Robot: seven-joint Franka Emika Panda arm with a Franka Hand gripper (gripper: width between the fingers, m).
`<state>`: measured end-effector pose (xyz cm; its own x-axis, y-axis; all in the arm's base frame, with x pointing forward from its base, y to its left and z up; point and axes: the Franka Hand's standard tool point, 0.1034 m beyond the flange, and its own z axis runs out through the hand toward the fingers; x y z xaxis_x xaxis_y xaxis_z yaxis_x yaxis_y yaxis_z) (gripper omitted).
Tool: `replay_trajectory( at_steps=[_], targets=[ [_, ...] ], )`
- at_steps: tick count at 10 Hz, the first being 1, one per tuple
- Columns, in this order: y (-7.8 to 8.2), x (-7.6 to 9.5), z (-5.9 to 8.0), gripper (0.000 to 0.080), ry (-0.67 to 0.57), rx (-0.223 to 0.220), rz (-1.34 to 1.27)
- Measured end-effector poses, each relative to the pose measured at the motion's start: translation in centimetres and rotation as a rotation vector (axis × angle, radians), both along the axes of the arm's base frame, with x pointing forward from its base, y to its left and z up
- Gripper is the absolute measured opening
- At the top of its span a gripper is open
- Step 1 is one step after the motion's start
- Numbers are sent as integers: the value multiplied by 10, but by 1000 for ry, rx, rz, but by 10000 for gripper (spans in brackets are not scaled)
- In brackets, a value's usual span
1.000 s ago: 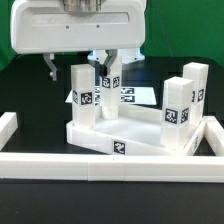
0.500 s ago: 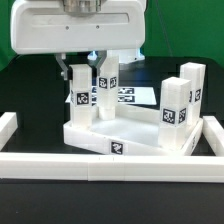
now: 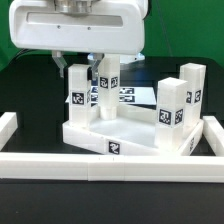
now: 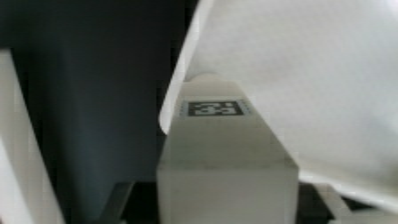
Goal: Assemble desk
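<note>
I am hanging my claw (image 3: 84,62) over the desk, and its broad white housing is filling the top of the exterior view. The top (image 3: 125,135), a smooth white plastic tray with a raised rim and a small black-and-white tag on its front edge, is sitting on the dark bench (image 3: 30,100), slightly skewed. Four square white legs are standing upright on it, each wearing a tag: one leg (image 3: 79,100) at the exterior view's left, a second leg (image 3: 107,85) just behind it, and two more legs (image 3: 174,112) (image 3: 193,92) close together at the right. My fingertips are straddling the top of the left leg and gripping it. The wrist view is blurred: a grey-white square leg (image 4: 222,160) with a tag is rising up the middle, against a dark gap. Long white rails (image 3: 110,164) are bordering the bench, and the marker board (image 3: 135,95) is lying flat behind the desk, partly hidden by the legs.
</note>
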<state>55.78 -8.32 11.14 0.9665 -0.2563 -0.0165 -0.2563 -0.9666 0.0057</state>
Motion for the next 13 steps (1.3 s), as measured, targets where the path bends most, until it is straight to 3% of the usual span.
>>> replay_trajectory(
  at_steps=[13],
  targets=[
    [-4,-7,1,310,6,-4,-789]
  ],
)
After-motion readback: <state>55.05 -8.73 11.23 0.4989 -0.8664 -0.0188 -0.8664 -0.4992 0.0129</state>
